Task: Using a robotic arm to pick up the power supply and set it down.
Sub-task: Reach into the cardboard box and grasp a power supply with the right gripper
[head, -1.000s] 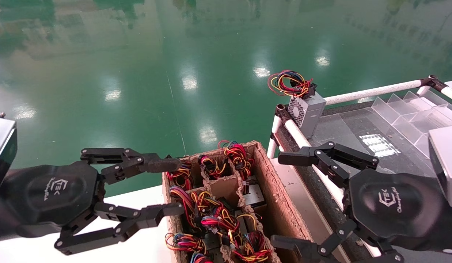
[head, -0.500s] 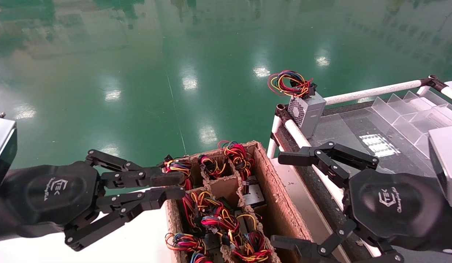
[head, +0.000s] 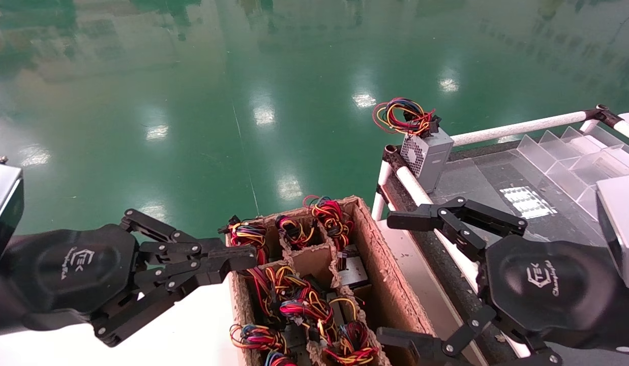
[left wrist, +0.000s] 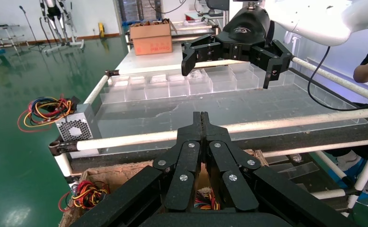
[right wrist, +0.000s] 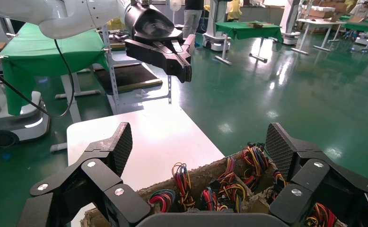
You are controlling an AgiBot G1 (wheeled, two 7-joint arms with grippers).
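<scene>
The power supply is in view. My left gripper [head: 245, 259] is shut with nothing between its fingers, and its tips hang over the left near edge of a cardboard box [head: 390, 274], just beside a red-yellow wire bundle [head: 244, 235]. In the left wrist view its jaws [left wrist: 201, 118] are pressed together above the box. My right gripper [head: 395, 279] stands open on the box's right side, over the rack's edge. Its ribbed pads [right wrist: 123, 142] frame the bundles in the box [right wrist: 196, 177].
Dark units with coloured wire bundles [head: 304, 305] fill the box between cardboard dividers. A grey box with a perforated face [head: 426, 155] and a wire loop stands on the rack's far corner. White rails [head: 517, 126], clear plastic dividers [head: 563, 152] and a white table [head: 192, 325] surround the box.
My left gripper has gone from partly open to shut, its fingers coming together at the box's left edge. The right gripper has not moved.
</scene>
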